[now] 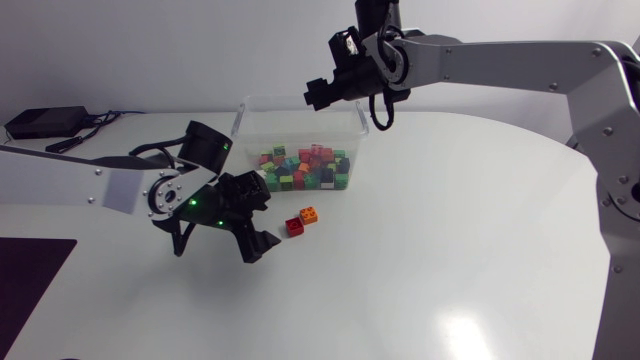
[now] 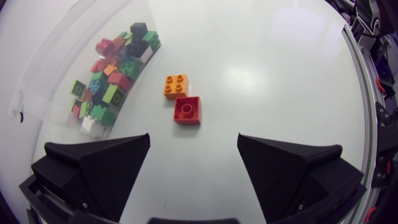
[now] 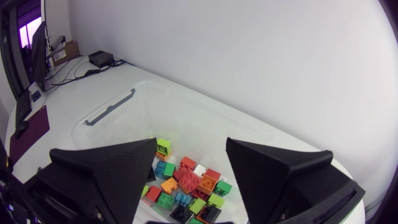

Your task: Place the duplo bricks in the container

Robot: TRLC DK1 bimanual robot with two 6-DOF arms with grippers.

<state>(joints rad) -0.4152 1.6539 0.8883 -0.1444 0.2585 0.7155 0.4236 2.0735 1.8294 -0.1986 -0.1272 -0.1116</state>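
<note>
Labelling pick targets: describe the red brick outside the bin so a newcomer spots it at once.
Start at the clear container of bricks on the white table. Just outside it, two loose bricks lie together, ahead of the open left gripper. The target is the red one, nearer the gripper, with a single ring on top, unlike its orange four-stud neighbour.

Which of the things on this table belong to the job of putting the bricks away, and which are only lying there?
For the job: red brick, orange brick, clear container, the bricks inside it, left hand and right hand, both open.
Only lying there: small black box, cables, dark mat.
</note>
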